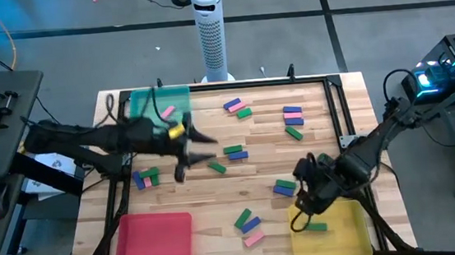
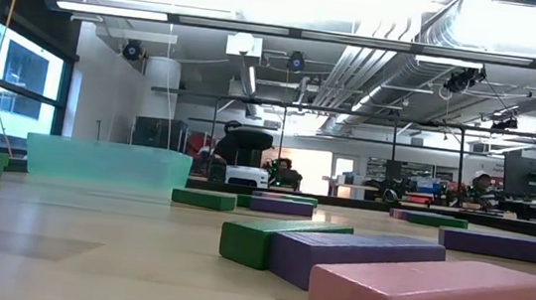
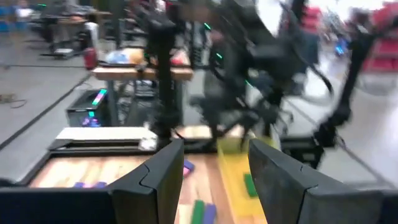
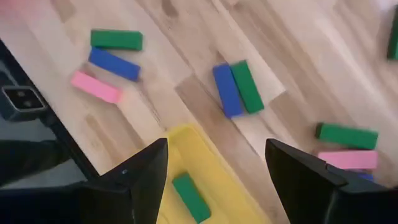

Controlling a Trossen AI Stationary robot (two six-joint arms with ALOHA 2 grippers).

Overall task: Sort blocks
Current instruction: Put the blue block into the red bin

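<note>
- Right gripper [image 1: 306, 193] hangs over the near-right part of the table [image 1: 217, 198], above the far-left corner of the yellow tray [image 1: 348, 228], at about 5 o'clock from table centre. Its fingers [image 4: 134, 180] are spread wide with nothing between them.
- One green block [image 4: 191, 197] lies flat inside the yellow tray, directly below the open right gripper and apart from it. The high view shows the same block [image 1: 315, 227] near the tray's left side.
- Left gripper [image 1: 187, 153] is over the middle-left of the table, at about 9 o'clock from centre, blurred in the high view. Its fingers [image 3: 158, 180] stand apart with an empty gap between them; no block is held.
- Teal tray [image 1: 177, 99] sits at the far-left corner, about 11 o'clock, and holds a pink block [image 1: 167, 112].
- Red tray [image 1: 153, 241] sits at the near-left corner, about 7 o'clock.
- Loose blocks remain scattered on the bare wood: a blue, pink and green group [image 1: 238, 108] at 12 o'clock; a blue, pink and green group [image 1: 293, 122] at 2 o'clock; a green and blue pair [image 1: 235, 152] near centre; a blue and green pair [image 1: 284, 188] just beside the right gripper; a green, blue and pink group [image 1: 248, 225] at 6 o'clock; a small cluster [image 1: 144, 178] at 8 o'clock, just below the left arm.
</note>
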